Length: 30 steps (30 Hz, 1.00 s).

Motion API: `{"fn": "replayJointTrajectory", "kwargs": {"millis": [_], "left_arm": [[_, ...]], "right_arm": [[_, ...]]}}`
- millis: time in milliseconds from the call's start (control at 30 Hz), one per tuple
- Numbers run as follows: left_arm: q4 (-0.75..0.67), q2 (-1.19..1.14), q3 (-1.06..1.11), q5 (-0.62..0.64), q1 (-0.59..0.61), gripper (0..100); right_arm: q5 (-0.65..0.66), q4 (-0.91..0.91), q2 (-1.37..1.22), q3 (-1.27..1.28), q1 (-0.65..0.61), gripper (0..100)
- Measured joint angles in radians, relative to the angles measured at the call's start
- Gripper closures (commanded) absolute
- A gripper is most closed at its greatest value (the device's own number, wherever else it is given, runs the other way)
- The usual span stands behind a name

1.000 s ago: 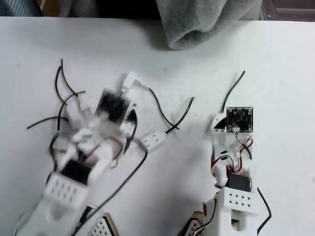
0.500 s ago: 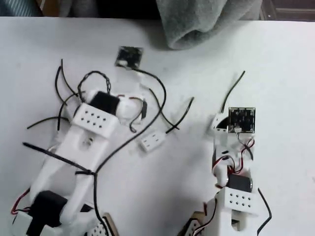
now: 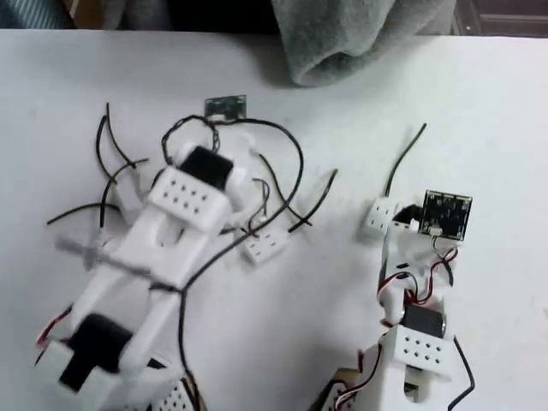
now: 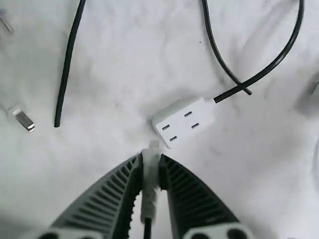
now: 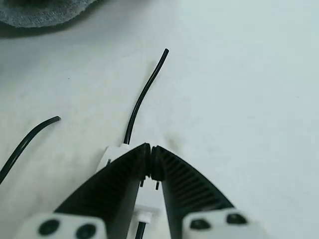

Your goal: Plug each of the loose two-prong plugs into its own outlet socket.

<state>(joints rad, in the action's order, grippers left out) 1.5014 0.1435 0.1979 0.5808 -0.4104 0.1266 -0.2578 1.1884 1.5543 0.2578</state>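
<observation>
My left gripper (image 4: 149, 162) is shut on a white two-prong plug (image 4: 150, 167) with a black cord, its tip just short of a white outlet socket block (image 4: 184, 122) that has several slots. In the high view that block (image 3: 265, 247) lies beside the left arm (image 3: 184, 201). My right gripper (image 5: 150, 162) is shut, with a white plug (image 5: 145, 201) between its fingers, prongs toward a second white socket (image 5: 115, 153) trailing a black cord. That socket (image 3: 379, 214) lies at the right arm's tip. Another loose plug (image 4: 22, 119) lies on the table apart from the block.
A grey cloth (image 3: 342, 43) lies at the table's far edge. Loose black cords (image 3: 111, 163) curl at the left, and one cord (image 4: 67, 64) lies near the socket block. The white table (image 3: 479, 120) is bare at the right.
The left arm has swung right and settled with its gripper next to the middle socket block. The right arm has shifted slightly right; its socket has stayed put.
</observation>
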Motion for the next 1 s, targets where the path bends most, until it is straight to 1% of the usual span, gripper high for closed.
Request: {"fn": "replayJointTrajectory", "kwargs": {"millis": [33, 67, 233, 367, 433, 533, 900, 1000], "left_arm": [[0.000, -0.037, -0.011, -0.025, 0.011, 98], [0.000, -0.080, -0.023, -0.023, 0.025, 98], [0.021, -0.293, -0.118, 0.107, 0.100, 98], [0.124, -0.402, -0.210, 0.210, 0.091, 98], [0.167, -0.416, -0.249, 0.252, 0.077, 98], [0.186, -0.417, -0.296, 0.278, 0.043, 98], [0.140, -0.427, -0.295, 0.288, -0.057, 98], [0.115, -0.427, -0.292, 0.339, -0.058, 98]], "right_arm": [[0.000, 0.000, 0.000, 0.000, 0.000, 97.8], [0.000, 0.000, 0.000, 0.000, 0.000, 97.8], [-0.003, 0.000, 0.000, 0.000, 0.009, 97.8], [-0.006, 0.000, 0.000, 0.000, 0.008, 97.8], [-0.006, 0.000, 0.000, 0.000, 0.008, 97.8], [-0.006, 0.012, 0.000, 0.000, 0.008, 97.8], [-0.006, 0.028, 0.000, 0.000, 0.008, 97.8], [-0.006, 0.031, 0.000, 0.000, 0.008, 97.8]]}}
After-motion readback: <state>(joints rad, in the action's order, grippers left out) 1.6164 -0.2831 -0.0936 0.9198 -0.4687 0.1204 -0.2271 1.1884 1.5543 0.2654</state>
